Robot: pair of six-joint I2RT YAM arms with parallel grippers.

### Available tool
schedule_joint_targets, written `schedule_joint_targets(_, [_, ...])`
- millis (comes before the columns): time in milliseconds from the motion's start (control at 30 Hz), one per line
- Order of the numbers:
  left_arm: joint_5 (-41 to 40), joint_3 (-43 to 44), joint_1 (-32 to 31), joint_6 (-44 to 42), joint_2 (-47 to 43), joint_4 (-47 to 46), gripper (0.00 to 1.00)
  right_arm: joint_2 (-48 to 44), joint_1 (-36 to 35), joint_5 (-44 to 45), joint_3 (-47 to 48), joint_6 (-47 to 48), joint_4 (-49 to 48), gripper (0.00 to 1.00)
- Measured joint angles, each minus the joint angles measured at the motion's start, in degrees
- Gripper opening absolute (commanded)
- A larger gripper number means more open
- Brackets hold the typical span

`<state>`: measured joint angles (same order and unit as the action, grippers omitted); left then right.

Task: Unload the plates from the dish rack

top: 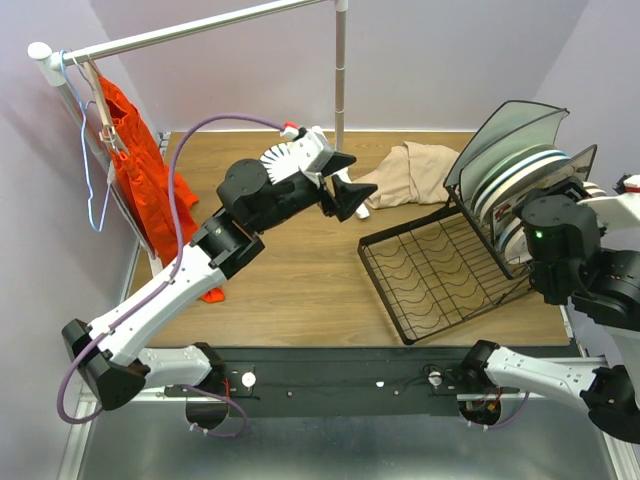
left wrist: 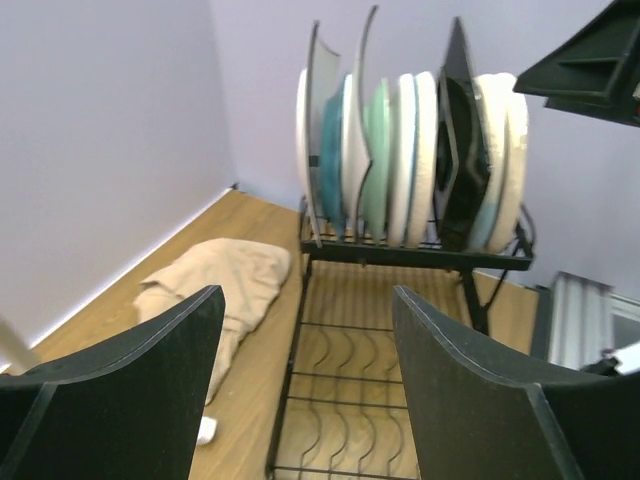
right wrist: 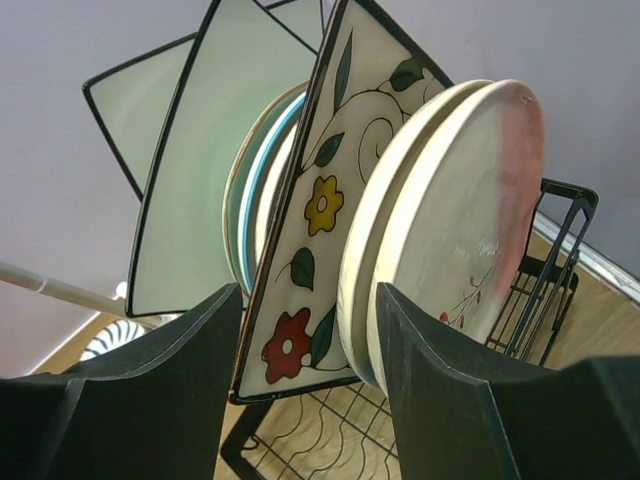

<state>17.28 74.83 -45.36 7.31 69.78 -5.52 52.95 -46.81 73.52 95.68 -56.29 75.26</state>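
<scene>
The right fingers stand apart, gripping nothing, just before the plates, all upright in the slotted end of the dish rack on the tabletop. The left fingers gape wide and empty, facing the rack, near a beige cloth.

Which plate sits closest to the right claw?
The round cream plate with the pink edge, last in the row, beside another round plate.

Wooden table: dish rack, beige cloth.
</scene>
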Motion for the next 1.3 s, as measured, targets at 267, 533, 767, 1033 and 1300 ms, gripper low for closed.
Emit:
schedule_joint_targets(267, [-6.91,-9.7,-0.04,-3.17,-5.42,-0.76,0.77,2.97,0.74,0.57,-2.19,-1.03,0.96,0.64])
schedule_joint_targets(533, [-10.08,-10.67,-0.04,-4.42,-7.17,-1.16,0.77,3.5,5.64,1.44,-3.96,-0.66,0.59,0.64])
schedule_joint_targets(767, [-10.93,-10.91,-0.04,-4.57,-8.07,-2.1,0.77,2.47,7.43,1.66,-4.17,0.7,1.16,0.64])
schedule_joint_targets(1033, [-12.31,-11.08,-0.04,-4.87,-8.35,-2.12,0.77,1.88,7.45,2.14,-5.49,0.79,1.18,0.64])
schedule_joint_targets(1300, [-12.98,-11.45,-0.04,-4.98,-8.48,-2.12,0.77,2.78,7.45,2.49,-7.39,-0.07,1.25,0.64])
